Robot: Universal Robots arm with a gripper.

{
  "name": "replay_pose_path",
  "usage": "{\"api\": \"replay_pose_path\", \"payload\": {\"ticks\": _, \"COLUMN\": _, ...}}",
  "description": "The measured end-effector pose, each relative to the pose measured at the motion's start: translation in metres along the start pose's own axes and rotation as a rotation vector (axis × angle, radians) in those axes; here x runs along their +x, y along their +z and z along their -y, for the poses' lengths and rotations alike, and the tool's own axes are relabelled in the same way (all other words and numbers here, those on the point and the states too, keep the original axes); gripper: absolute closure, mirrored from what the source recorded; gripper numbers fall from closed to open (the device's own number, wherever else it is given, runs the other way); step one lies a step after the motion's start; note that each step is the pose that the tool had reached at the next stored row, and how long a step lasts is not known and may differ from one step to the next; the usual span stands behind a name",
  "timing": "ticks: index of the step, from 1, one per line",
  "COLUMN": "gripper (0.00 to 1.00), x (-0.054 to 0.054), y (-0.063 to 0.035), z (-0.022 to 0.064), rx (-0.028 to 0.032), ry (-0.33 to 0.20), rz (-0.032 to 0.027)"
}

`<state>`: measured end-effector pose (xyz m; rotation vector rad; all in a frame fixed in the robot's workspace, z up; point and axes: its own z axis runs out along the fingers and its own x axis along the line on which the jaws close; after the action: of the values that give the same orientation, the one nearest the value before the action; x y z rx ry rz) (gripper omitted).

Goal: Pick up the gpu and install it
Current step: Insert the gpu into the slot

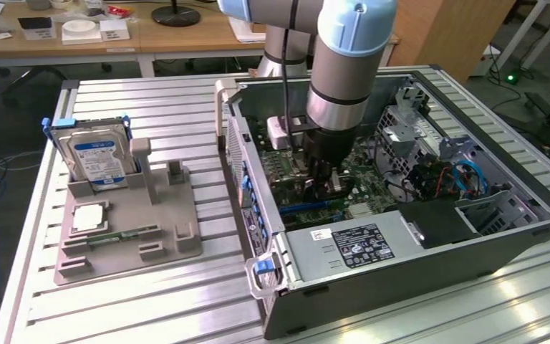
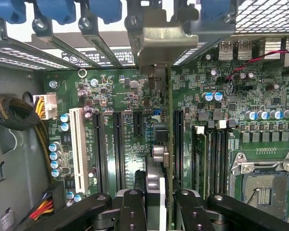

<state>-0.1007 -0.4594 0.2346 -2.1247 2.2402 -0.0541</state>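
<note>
Gripper (image 2: 156, 204) clamped on gpu (image 2: 168, 144), card edge-on above motherboard (image 2: 115, 96) slots inside computer case (image 1: 504, 236). Judged light, rigid, fragile; grip best on bare top edge.

Green printed motherboard (image 2: 135, 96) with black slots and one white slot (image 2: 77, 149); blue-labelled silver hard drive (image 1: 97, 158); grey ribbed metal surface (image 1: 141, 315); the thin card's (image 2: 169, 144) edge looks greenish.
</note>
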Motion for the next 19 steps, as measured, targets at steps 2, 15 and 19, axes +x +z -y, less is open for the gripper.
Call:
{"api": "replay_pose_path", "payload": {"ticks": 2, "gripper": 0.72, "x": 0.0000, "y": 0.0003, "z": -0.0006, "rx": 0.0001, "ry": 0.000, "rz": 0.0000}}
{"api": "replay_pose_path", "payload": {"ticks": 15, "gripper": 0.72, "x": 0.0017, "y": 0.0042, "z": -0.0030, "rx": -0.0002, "ry": 0.000, "rz": -0.0001}}
{"api": "replay_pose_path", "payload": {"ticks": 19, "gripper": 0.72, "x": 0.0018, "y": 0.0048, "z": -0.0038, "rx": -0.0003, "ry": 0.000, "rz": -0.0002}}
